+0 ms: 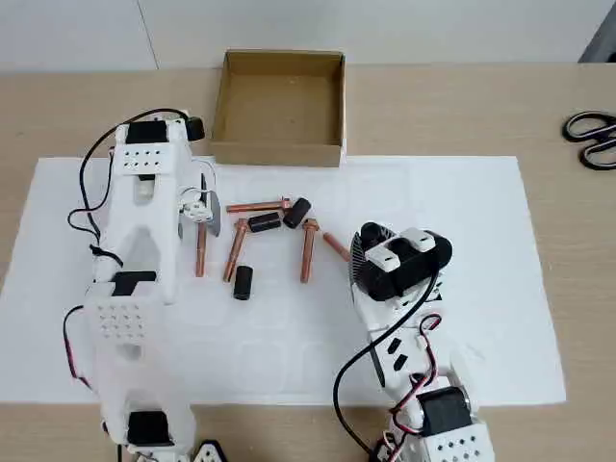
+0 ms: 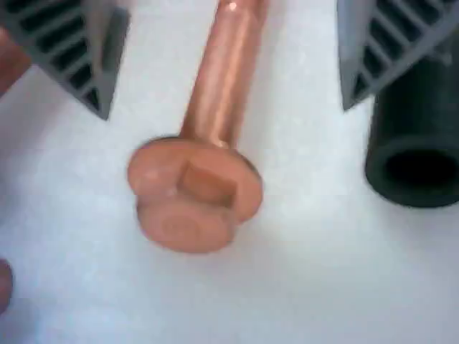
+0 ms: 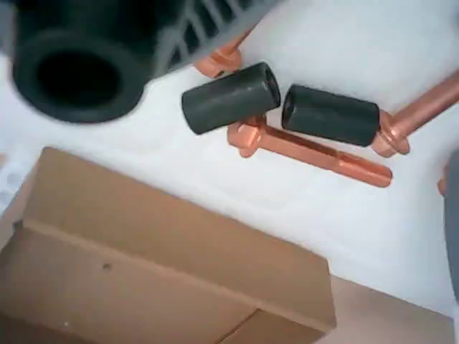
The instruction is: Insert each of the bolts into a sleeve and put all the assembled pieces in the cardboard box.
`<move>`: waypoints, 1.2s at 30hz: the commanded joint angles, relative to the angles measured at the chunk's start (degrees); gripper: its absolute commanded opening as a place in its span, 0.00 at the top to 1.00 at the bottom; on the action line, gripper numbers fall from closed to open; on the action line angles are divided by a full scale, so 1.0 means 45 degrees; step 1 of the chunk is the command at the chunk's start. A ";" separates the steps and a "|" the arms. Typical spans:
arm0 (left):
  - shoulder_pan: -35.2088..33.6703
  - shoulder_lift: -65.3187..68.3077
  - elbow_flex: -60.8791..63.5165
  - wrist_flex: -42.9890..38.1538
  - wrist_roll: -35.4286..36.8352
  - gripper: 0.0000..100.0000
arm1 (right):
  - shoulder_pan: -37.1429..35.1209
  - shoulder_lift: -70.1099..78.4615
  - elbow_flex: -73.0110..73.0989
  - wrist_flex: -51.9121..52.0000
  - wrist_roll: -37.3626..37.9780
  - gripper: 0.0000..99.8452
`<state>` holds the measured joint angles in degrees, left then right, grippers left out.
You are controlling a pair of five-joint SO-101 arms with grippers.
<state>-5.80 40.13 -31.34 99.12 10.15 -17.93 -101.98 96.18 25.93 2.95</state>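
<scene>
A copper bolt point(image 2: 208, 143) lies between the left gripper's point(image 2: 224, 111) jaws, its head toward the camera. The jaws stand apart, one on either side of the shaft and clear of it. A black sleeve point(image 2: 416, 143) rests just beside this bolt, by one finger.

The right gripper point(image 1: 361, 255) has its jaws clamped on a second sleeve point(image 3: 72, 64), which presses against a ribbed finger point(image 3: 208, 25) with its open end showing.

The cardboard box point(image 1: 279, 152) stands open side up at the far edge of a white sheet point(image 1: 481, 308) spread on the surface point(image 1: 433, 106). Just in front of the box lies a crosswise bolt point(image 1: 258, 205), with a nearby sleeve point(image 1: 297, 212) at its head end. Farther from the box lie two long bolts point(image 1: 236, 250) point(image 1: 308, 248), and farther still a lone sleeve point(image 1: 243, 282). The right gripper hangs off to one side of these. Scissors point(image 1: 592, 138) lie on the bare surface, well off to one side of the box.
</scene>
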 commanded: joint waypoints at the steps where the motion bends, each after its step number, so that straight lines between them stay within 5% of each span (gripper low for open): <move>1: 0.0332 -0.0059 -0.0440 -0.0274 -0.0059 0.80 | 0.0010 -0.0166 0.0059 0.0049 0.0000 1.00; 11: 0.0332 0.1426 -0.0518 -0.0723 0.0000 0.80 | 0.0010 -0.0264 0.0059 0.1573 -0.0020 1.00; 17: 0.0371 0.1446 -0.2022 -0.0625 0.0039 1.00 | 0.0010 -0.0264 0.0059 0.1534 -0.0020 1.00; 26: 0.0332 0.1348 -0.4151 0.0313 0.0586 0.99 | 0.0010 -0.0264 0.0059 0.1553 0.0000 1.00; 36: 0.1250 -0.4415 -0.2139 0.0313 0.0527 0.99 | -0.0068 -0.0283 0.0059 0.0518 -0.0039 0.99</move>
<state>-1.49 33.89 -43.56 99.47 12.88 -17.85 -101.98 96.18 32.18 2.95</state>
